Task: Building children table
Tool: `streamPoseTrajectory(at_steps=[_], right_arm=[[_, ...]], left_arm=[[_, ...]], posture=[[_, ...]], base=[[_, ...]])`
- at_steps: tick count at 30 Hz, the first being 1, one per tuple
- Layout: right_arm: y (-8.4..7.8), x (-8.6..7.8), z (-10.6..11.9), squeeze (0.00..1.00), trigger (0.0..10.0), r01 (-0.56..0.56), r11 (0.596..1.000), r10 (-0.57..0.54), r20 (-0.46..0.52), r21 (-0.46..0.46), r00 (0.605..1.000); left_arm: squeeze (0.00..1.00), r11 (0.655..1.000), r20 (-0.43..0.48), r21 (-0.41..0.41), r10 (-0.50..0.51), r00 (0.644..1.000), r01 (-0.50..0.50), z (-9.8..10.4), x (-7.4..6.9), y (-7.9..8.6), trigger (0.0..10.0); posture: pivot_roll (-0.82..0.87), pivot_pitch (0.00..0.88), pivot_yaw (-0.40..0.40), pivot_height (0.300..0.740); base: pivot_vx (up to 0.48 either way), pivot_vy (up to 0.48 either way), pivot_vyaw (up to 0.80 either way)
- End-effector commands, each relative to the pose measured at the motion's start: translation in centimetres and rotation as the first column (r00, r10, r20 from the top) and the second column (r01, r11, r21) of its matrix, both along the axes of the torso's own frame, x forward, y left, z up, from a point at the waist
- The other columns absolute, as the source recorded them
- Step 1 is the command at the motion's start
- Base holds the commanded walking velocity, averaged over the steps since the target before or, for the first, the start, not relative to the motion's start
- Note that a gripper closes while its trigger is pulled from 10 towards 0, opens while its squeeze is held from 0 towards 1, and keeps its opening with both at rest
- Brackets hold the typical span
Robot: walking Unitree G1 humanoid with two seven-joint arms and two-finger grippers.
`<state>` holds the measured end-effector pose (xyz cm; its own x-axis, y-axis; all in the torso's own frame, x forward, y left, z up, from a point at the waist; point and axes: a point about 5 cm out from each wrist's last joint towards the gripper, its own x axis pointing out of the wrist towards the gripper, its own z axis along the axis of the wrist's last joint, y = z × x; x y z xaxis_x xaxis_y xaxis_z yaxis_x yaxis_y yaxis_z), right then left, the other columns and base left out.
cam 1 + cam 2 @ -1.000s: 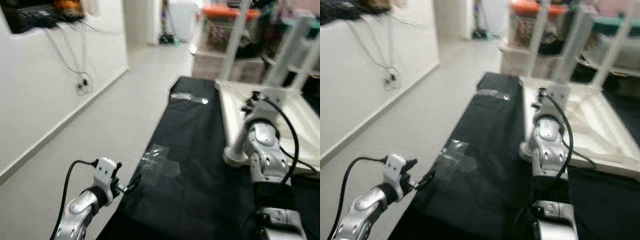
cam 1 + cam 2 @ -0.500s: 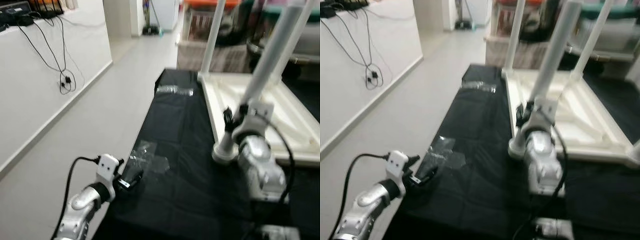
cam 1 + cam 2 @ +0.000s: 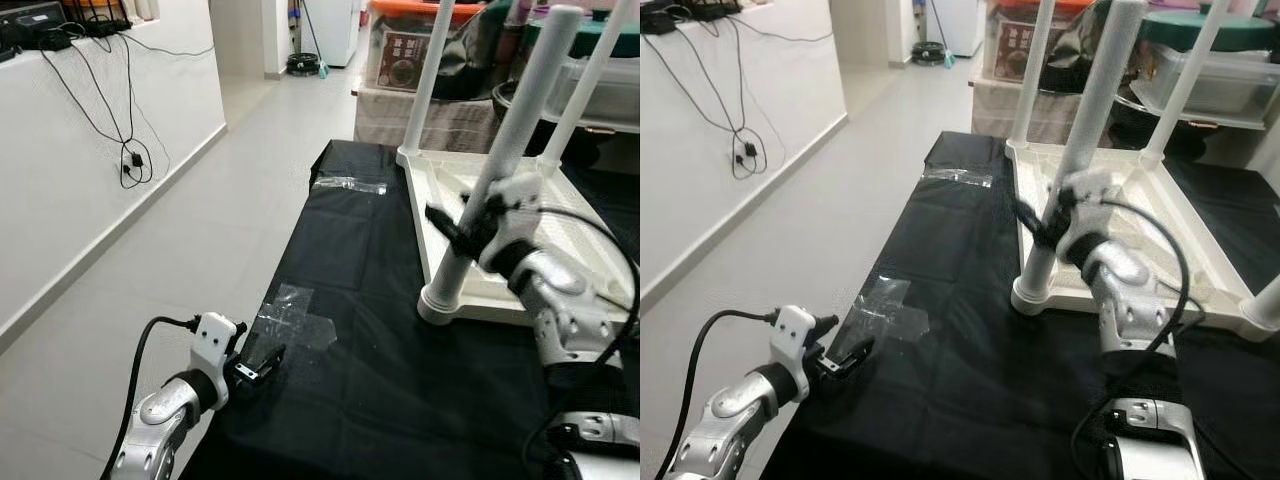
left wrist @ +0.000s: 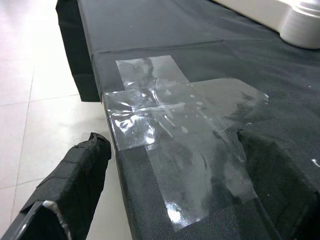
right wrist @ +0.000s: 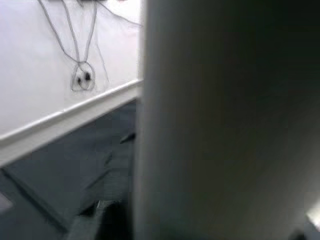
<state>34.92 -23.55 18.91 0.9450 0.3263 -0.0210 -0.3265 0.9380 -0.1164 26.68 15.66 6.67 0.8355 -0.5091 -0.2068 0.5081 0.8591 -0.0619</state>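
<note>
Your right pincer [image 3: 455, 232] grasped the upturned desk's [image 3: 560, 250] near leg [image 3: 500, 170]; your left pincer [image 3: 262, 363] hung released over the taped black mat [image 3: 360, 300].

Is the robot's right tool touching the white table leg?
Touching. In the left eye view the right tool is wrapped around the white table leg; the right wrist view shows the leg right up against it.

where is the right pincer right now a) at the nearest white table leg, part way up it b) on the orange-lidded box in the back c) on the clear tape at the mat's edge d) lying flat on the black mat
a: the right pincer sits against the nearest upright leg of the upside-down white table, well above the leg's base; the tape lies near the left pincer instead.
</note>
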Motion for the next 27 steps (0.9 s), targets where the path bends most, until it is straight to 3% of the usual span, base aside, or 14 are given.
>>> streamPoseTrajectory(at_steps=[1, 8, 9, 11, 14, 16, 17, 18, 19, 20, 21, 23, 26, 27], right_arm=[[1.1, -0.4, -1.2, 0.00, 0.0, -0.061, 0.997, 0.060, -0.027, -0.040, 0.998], [1.8, -0.3, -2.1, 0.00, 0.0, 0.233, 0.970, -0.234, -0.008, -0.065, 0.972], [1.5, -1.1, -3.7, 0.00, 0.0, 0.566, 0.824, -0.565, -0.069, -0.013, 0.822], [1.5, -1.1, -3.7, 0.00, 0.0, 0.566, 0.824, -0.565, -0.069, -0.013, 0.822], [1.9, -2.5, -5.0, 0.00, 0.0, 0.715, 0.699, -0.712, -0.110, -0.016, 0.694], [2.9, -3.2, -5.1, 0.00, 0.0, 0.741, 0.672, -0.737, -0.112, -0.011, 0.667], [4.1, -3.5, -5.0, 0.00, 2.3, 0.727, 0.687, -0.721, -0.129, -0.003, 0.681], [5.0, -3.7, -5.0, 0.00, 2.3, 0.714, 0.700, -0.706, -0.141, 0.004, 0.694], [5.8, -3.5, -4.5, 0.00, 10.0, 0.667, 0.745, -0.658, -0.129, 0.036, 0.742], [6.3, -3.3, -4.2, 0.00, 10.0, 0.635, 0.770, -0.627, -0.117, 0.056, 0.770], [6.5, -3.2, -3.2, 1.00, 10.0, 0.587, 0.804, -0.584, -0.058, 0.100, 0.810], [6.5, -2.9, -2.5, 1.00, 10.0, 0.534, 0.836, -0.535, -0.031, 0.126, 0.844], [6.1, -2.1, -1.3, 1.00, 10.0, 0.454, 0.880, -0.459, 0.004, 0.140, 0.888], [5.6, -1.6, -0.4, 0.00, 10.0, 0.377, 0.912, -0.385, 0.023, 0.160, 0.923]], left_arm=[[0.00, 1.000, -0.002, 0.010, 0.004, 1.000, -0.004, -0.1, -0.3, 0.4, 10.0], [0.00, 1.000, -0.005, 0.013, 0.001, 1.000, -0.001, -0.2, -0.2, 0.5, 10.0], [0.00, 1.000, -0.003, 0.010, -0.013, 1.000, 0.013, -0.1, -0.1, 0.0, 10.0], [0.00, 1.000, -0.003, 0.010, -0.013, 1.000, 0.013, -0.1, -0.1, 0.0, 10.0], [0.00, 1.000, 0.000, 0.009, -0.020, 1.000, 0.020, 0.0, 0.1, -0.3, 10.0], [0.00, 1.000, 0.000, 0.011, -0.019, 1.000, 0.019, -0.1, 0.1, -0.1, 10.0], [0.00, 1.000, -0.001, 0.012, -0.018, 1.000, 0.018, -0.1, 0.0, 0.0, 10.0], [0.00, 1.000, -0.003, 0.013, -0.017, 1.000, 0.017, -0.1, 0.0, 0.0, 10.0], [0.00, 1.000, -0.004, 0.013, -0.017, 1.000, 0.017, -0.2, -0.1, 0.0, 10.0], [0.00, 1.000, -0.005, 0.012, -0.017, 1.000, 0.017, -0.2, -0.1, -0.1, 10.0], [0.00, 1.000, -0.006, 0.011, -0.017, 1.000, 0.017, -0.3, -0.2, -0.1, 10.0], [0.00, 1.000, -0.006, 0.010, -0.017, 1.000, 0.017, -0.3, -0.2, -0.2, 10.0], [0.00, 1.000, -0.006, 0.009, -0.015, 1.000, 0.016, -0.3, -0.2, -0.2, 10.0], [0.00, 1.000, -0.007, 0.009, -0.014, 1.000, 0.014, -0.3, -0.2, -0.1, 10.0]], posture=[[0.06, 0.000, -0.055, 0.740], [0.04, 0.000, -0.040, 0.740], [0.04, 0.000, -0.040, 0.740], [0.04, 0.000, -0.040, 0.740], [0.04, 0.000, -0.039, 0.740], [0.04, 0.000, -0.037, 0.740], [0.04, 0.000, -0.036, 0.740], [0.04, 0.000, -0.036, 0.740], [0.04, 0.000, -0.038, 0.740], [0.04, 0.000, -0.038, 0.740], [0.04, 0.000, -0.040, 0.740], [0.03, 0.000, -0.041, 0.740], [0.03, 0.000, -0.043, 0.740], [0.03, 0.000, -0.040, 0.740]], base=[[0.000, 0.000, 0.00], [0.000, 0.000, 0.00], [0.000, 0.000, 0.00], [0.000, 0.000, 0.00], [0.000, 0.000, 0.00], [0.000, 0.000, 0.00], [0.000, 0.000, 0.00], [0.000, 0.000, 0.00], [0.000, 0.000, 0.00], [0.000, 0.000, 0.00], [0.000, 0.000, 0.00], [0.000, 0.000, 0.00], [0.000, 0.000, 0.00], [0.000, 0.000, 0.00]])
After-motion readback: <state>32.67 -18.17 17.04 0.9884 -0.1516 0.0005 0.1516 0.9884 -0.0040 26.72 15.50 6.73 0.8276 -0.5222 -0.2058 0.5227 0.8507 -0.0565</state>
